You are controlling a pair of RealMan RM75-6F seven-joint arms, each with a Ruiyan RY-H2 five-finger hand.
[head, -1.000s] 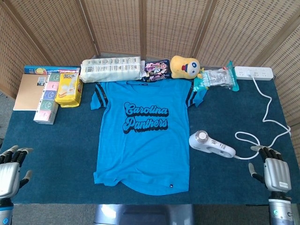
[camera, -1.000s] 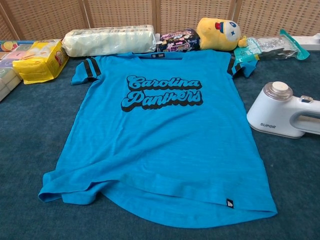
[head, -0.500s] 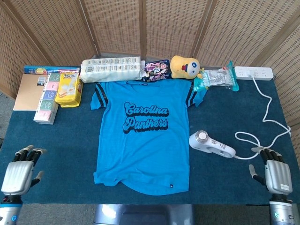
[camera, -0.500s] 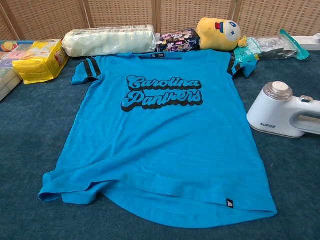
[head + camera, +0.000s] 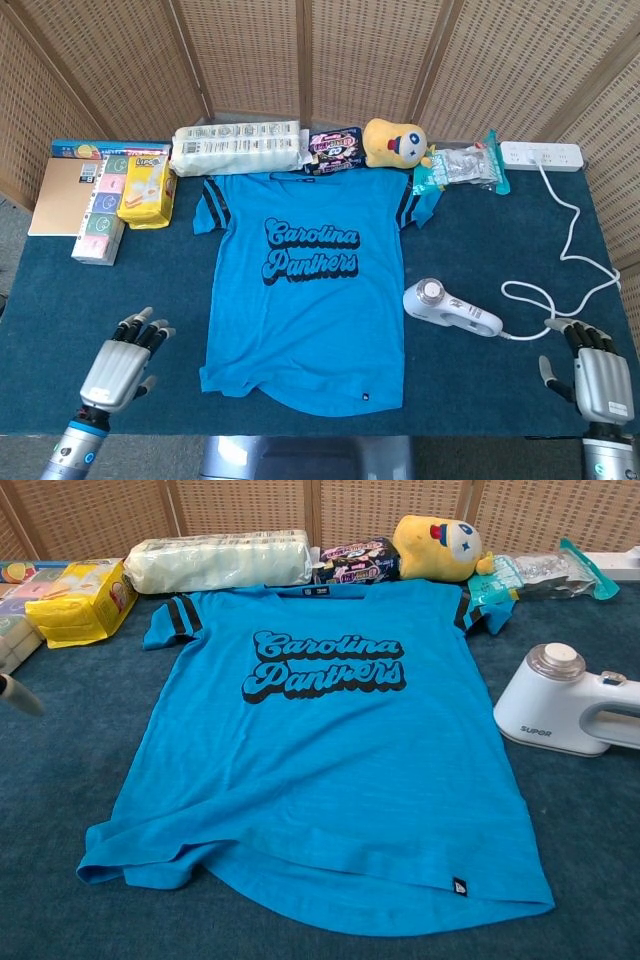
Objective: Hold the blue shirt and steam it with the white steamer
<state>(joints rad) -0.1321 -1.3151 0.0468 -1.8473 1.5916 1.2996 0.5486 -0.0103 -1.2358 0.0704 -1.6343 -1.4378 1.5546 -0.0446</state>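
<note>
Grey left robot hand (image 5: 120,365) hovers open-fingered beside the blue shirt (image 5: 305,290).

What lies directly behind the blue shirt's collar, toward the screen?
Behind the blue shirt sit a dark snack packet, a white wrapped roll pack and a yellow plush toy. The packet's near edge shows just behind the collar.

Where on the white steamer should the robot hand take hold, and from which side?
Probably the handle of the white steamer, approached from the right by the right robot hand. It lies flat, round head toward the blue shirt, handle and cord pointing to that hand.
</note>
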